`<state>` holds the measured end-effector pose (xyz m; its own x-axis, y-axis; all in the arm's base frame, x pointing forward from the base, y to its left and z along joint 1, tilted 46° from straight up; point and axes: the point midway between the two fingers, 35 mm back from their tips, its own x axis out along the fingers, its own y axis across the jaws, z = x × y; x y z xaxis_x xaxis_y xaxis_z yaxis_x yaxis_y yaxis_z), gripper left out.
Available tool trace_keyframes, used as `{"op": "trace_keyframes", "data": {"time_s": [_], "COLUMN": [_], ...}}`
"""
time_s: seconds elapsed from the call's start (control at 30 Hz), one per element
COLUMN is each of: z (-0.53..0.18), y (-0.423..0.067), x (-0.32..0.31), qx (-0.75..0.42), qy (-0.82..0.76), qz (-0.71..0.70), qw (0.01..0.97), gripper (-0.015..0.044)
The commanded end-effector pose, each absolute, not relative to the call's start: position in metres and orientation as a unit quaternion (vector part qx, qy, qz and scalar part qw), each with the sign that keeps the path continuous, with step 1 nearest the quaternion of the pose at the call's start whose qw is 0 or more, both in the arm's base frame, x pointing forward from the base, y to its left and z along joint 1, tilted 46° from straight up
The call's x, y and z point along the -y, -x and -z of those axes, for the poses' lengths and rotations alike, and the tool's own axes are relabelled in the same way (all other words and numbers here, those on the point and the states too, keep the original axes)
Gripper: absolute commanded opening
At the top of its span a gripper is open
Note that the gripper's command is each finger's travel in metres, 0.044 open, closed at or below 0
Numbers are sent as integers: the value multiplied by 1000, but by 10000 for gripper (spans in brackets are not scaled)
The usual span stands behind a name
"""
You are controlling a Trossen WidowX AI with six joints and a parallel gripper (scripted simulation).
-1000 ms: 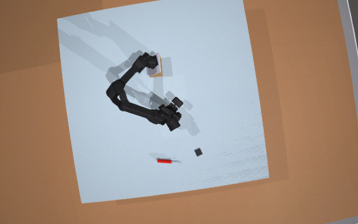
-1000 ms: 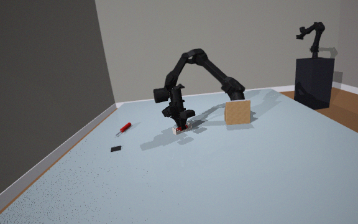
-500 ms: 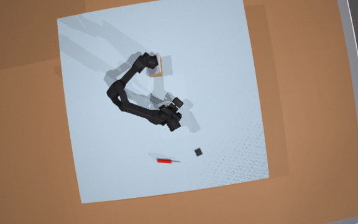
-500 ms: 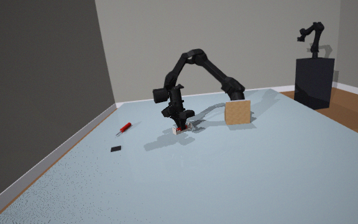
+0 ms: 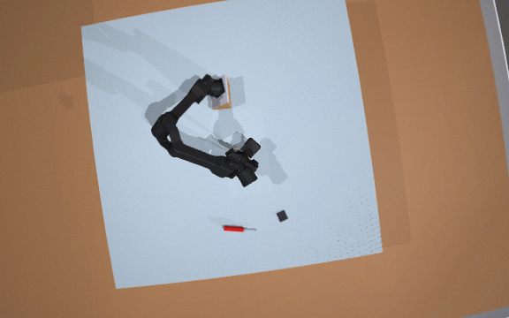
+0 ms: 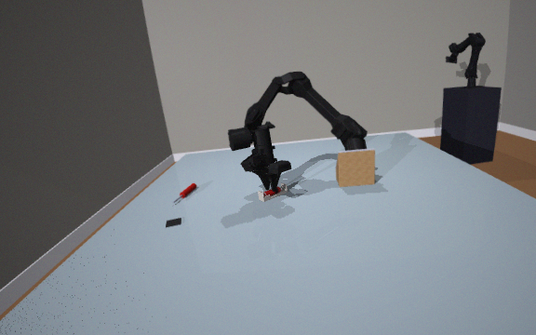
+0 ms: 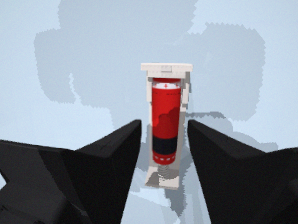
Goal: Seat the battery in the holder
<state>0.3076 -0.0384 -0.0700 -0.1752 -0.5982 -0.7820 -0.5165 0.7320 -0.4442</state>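
The red battery (image 7: 166, 112) (image 6: 273, 192) lies lengthwise in the pale holder (image 7: 184, 122) (image 6: 262, 196). In the wrist view its white-ringed terminal end is at the top, with the tip hidden under the lip (image 7: 166, 70). Its dark-banded flat end is at the spring (image 7: 164, 172), and it looks straight along the holder. Whether it lies fully flat is hard to tell. My gripper (image 7: 164, 125) (image 6: 271, 188) is open around the battery, with a visible gap on each side. The fingertips are low over the holder; their exact height is unclear.
A red screwdriver (image 5: 233, 229) (image 6: 187, 191) and a small dark square (image 5: 282, 215) (image 6: 173, 222) lie off to one side. A wooden block (image 6: 356, 168) (image 5: 222, 106) stands by my arm's base. Another arm (image 6: 472, 58) stands on a dark pedestal (image 6: 470, 121) in the background.
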Motion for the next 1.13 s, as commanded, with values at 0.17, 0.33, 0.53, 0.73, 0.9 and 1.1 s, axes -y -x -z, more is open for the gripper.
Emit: {"op": "trace_keyframes", "data": {"time_s": [0.17, 0.33, 0.53, 0.73, 0.9, 1.1], "z": [38, 18, 18, 18, 18, 18], "y": [-316, -318, -319, -319, -319, -319], "x": [5, -13, -13, -13, -13, -13], "qx": [-765, -766, -766, -766, -766, -766], "qy": [361, 360, 360, 360, 360, 360], "qz": [38, 38, 38, 38, 38, 38], "qw": [531, 532, 532, 532, 532, 532], "gripper": [318, 440, 440, 440, 440, 440]}}
